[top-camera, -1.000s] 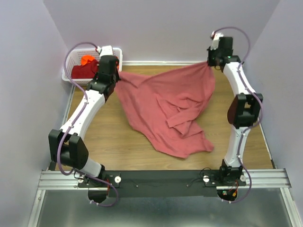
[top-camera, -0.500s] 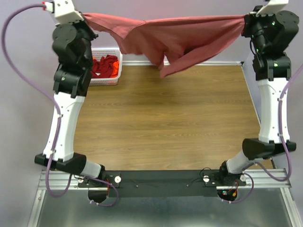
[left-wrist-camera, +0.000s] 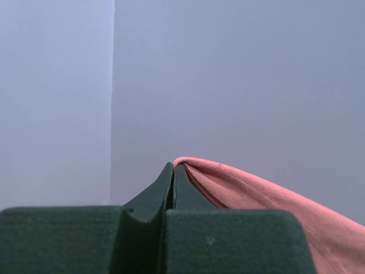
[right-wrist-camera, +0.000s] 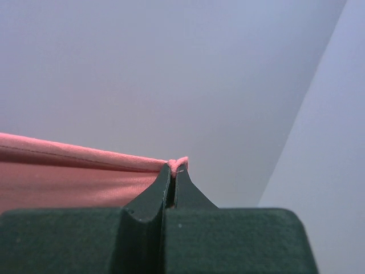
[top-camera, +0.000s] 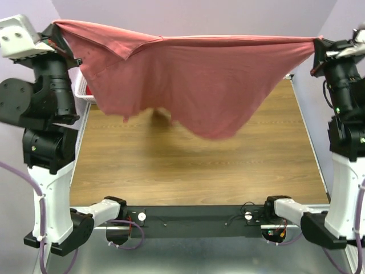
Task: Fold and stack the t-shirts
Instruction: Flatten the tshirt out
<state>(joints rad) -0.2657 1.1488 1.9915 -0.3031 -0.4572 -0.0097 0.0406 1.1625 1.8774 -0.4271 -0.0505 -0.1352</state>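
From my top view, the t-shirt (top-camera: pixel 194 85) hangs spread in the air above the surface (top-camera: pixel 188 171), spanning from 10 o'clock to 2 o'clock. My left gripper (top-camera: pixel 54 28) pinches one corner at 10 o'clock, and my right gripper (top-camera: pixel 319 44) pinches the opposite corner at 2 o'clock. The cloth sags lowest just right of centre, clear of the surface. A basket (top-camera: pixel 80 92) sits at 10 o'clock on the surface's far-left edge, mostly hidden behind the cloth. The two arm bases stand at 7 and 5 o'clock.
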